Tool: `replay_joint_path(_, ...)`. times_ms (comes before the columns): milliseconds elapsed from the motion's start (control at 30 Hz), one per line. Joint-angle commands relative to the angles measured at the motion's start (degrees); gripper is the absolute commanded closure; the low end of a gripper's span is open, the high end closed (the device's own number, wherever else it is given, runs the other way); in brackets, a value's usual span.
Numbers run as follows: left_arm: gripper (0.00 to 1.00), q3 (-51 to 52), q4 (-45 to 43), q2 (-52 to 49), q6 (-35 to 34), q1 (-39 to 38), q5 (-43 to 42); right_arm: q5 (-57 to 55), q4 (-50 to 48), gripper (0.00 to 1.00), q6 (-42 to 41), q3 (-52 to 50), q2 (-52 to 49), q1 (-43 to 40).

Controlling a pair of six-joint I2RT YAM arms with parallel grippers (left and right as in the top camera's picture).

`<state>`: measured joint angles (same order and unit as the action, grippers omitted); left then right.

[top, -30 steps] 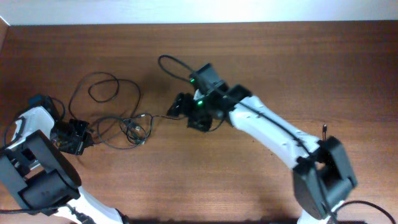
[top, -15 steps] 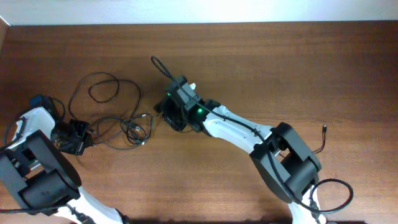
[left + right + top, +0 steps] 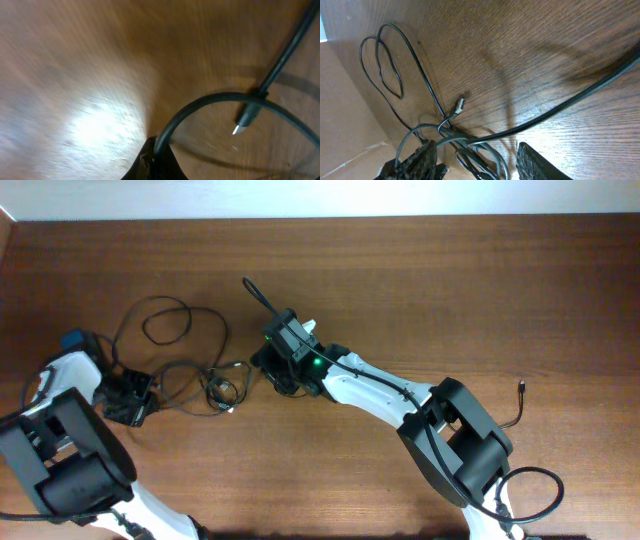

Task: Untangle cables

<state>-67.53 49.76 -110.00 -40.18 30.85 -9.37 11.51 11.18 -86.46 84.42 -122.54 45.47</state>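
Note:
The thin black cables (image 3: pixel 195 375) lie looped and knotted on the wooden table, left of centre. One strand (image 3: pixel 258 290) runs up and back from the knot. My left gripper (image 3: pixel 140 402) sits at the tangle's left edge and is shut on a cable (image 3: pixel 200 107); a small plug end (image 3: pixel 247 117) lies just beyond it. My right gripper (image 3: pixel 268 365) is at the tangle's right edge. Its fingers (image 3: pixel 477 165) are open, with the knotted strands (image 3: pixel 455 135) between and just ahead of them. A long loop (image 3: pixel 390 65) and a plug (image 3: pixel 460 104) lie farther out.
The wooden table (image 3: pixel 480 290) stretches to the right and back, ending at a white edge (image 3: pixel 320 200). A thin wire with a plug (image 3: pixel 522 392) sticks out near the right arm's base. A thicker black wire (image 3: pixel 545 490) curls at that base.
My right gripper has moved left up to the tangle. My left gripper has shifted slightly right, and the loops near it have drawn in a little.

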Motion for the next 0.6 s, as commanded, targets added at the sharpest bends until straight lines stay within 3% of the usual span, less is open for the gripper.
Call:
replay_joint_path(0,1.0,2.21,-0.74,0.2,-0.74,-4.48,0.26,-1.73,0.83,0.48,0.04,0.22,-0.74,0.31)
replay_joint_path(267,1.0,2.78,-1.53,0.2,-0.74,-6.86,1.9,-8.07,6.67,0.52,0.26,0.22,-0.74,-0.44)
replay_joint_path(567,1.0,2.78,-1.53,0.2,-0.72,-6.86,1.92,-9.22,4.42,0.54,0.22,0.22,-1.14,-1.88)
